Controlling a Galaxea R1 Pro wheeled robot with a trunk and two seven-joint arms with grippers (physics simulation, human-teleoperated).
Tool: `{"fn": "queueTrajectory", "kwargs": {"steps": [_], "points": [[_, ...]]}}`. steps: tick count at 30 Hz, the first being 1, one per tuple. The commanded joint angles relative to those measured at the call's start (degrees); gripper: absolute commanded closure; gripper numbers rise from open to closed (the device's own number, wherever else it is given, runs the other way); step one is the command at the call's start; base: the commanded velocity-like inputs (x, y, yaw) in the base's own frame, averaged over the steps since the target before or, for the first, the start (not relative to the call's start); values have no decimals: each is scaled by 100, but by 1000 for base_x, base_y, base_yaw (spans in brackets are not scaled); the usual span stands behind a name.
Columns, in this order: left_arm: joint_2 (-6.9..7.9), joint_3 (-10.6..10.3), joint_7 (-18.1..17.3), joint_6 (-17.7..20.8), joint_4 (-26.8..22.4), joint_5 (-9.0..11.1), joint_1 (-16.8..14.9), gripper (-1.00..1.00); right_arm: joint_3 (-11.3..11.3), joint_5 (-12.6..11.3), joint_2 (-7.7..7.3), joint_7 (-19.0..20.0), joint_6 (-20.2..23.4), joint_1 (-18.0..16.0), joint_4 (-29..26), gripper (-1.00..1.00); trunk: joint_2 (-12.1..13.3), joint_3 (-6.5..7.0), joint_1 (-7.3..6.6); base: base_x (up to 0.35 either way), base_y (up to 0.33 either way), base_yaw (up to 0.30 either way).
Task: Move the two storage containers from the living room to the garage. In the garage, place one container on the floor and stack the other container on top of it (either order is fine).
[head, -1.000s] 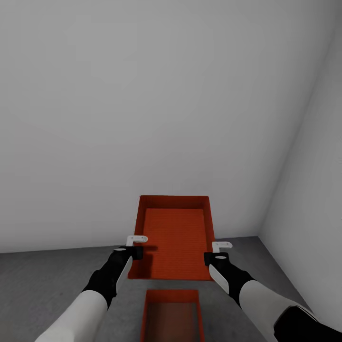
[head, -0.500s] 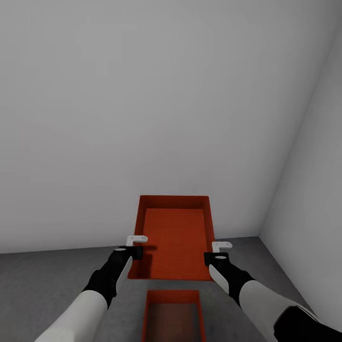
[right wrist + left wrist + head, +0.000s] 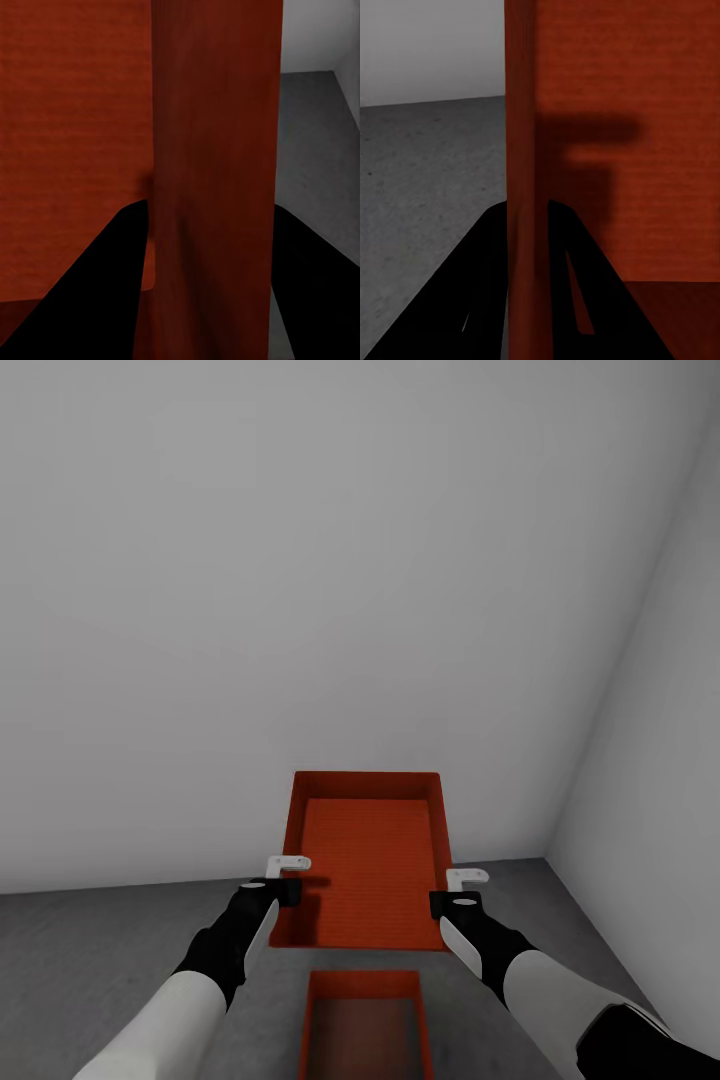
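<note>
One red-orange storage container hangs in the air between my two arms, its open top facing me. My left gripper is shut on its left wall, black fingers on either side of it. On the opposite wall, my right gripper is shut the same way. The second storage container sits lower down, close to my trunk, on the dark grey concrete floor of the garage, partly cut off by the picture's edge.
A plain white wall stands straight ahead and a second white wall meets it in a corner at the right. Bare concrete floor stretches to the left of the containers.
</note>
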Motion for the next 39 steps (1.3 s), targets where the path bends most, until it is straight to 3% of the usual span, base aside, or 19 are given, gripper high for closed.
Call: {"fn": "queueTrajectory", "kwargs": {"steps": [1,21,39], "points": [[-10,-18,185,48,-9,-214,0,100,-29,-5,25,-51,46,-10,-1,100,-14,-15,4,0,0,0],[-10,-17,185,48,-9,-214,1,100,-29,-5,25,-51,46,-10,-1,100,-14,-183,4,0,0,0],[-10,-18,185,48,-9,-214,2,100,-29,-5,20,-51,46,-10,-1,100,-14,-204,4,0,0,0]]}}
